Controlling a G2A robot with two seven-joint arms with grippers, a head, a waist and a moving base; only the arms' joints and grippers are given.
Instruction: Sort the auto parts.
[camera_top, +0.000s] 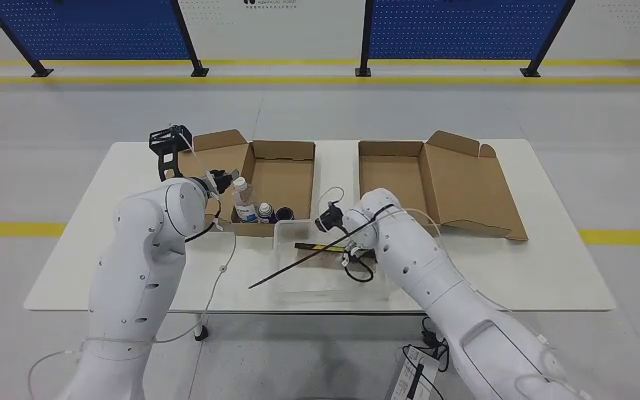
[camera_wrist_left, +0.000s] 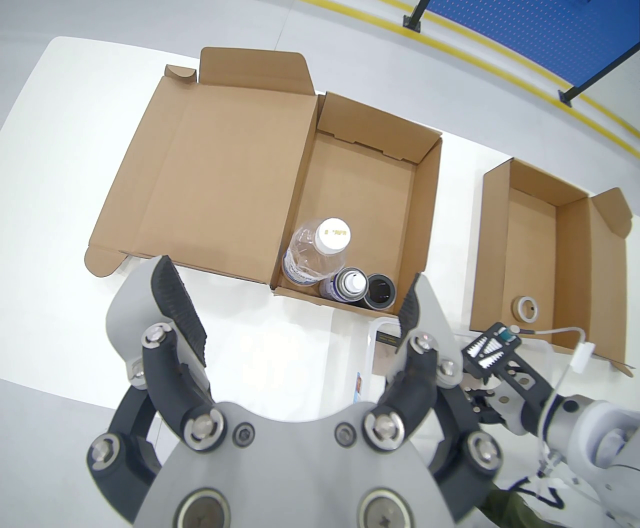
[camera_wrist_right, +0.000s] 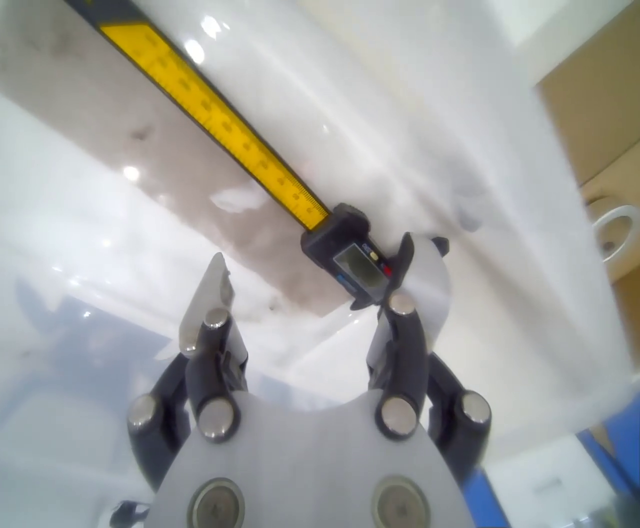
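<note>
A digital caliper (camera_wrist_right: 350, 265) with a yellow scale and a black display head lies in the clear plastic bin (camera_top: 322, 280) at the table's front centre. My right gripper (camera_wrist_right: 310, 280) is open down inside the bin, and one finger (camera_wrist_right: 406, 265) touches the caliper's head. It also shows in the top view (camera_top: 330, 218). My left gripper (camera_wrist_left: 290, 305) hangs open and empty high above the table, just in front of the left cardboard box (camera_wrist_left: 425, 200). That box holds a clear bottle (camera_wrist_left: 315, 255), a spray can (camera_wrist_left: 347, 285) and a black cylinder (camera_wrist_left: 380, 295).
The right cardboard box (camera_top: 440, 180) stands open with its flap folded out to the right, and a white ring (camera_wrist_left: 527, 307) lies in it. A long thin dark rod (camera_top: 280, 272) slants across the bin's front. The left box's lid (camera_wrist_left: 210, 175) lies flat beside it.
</note>
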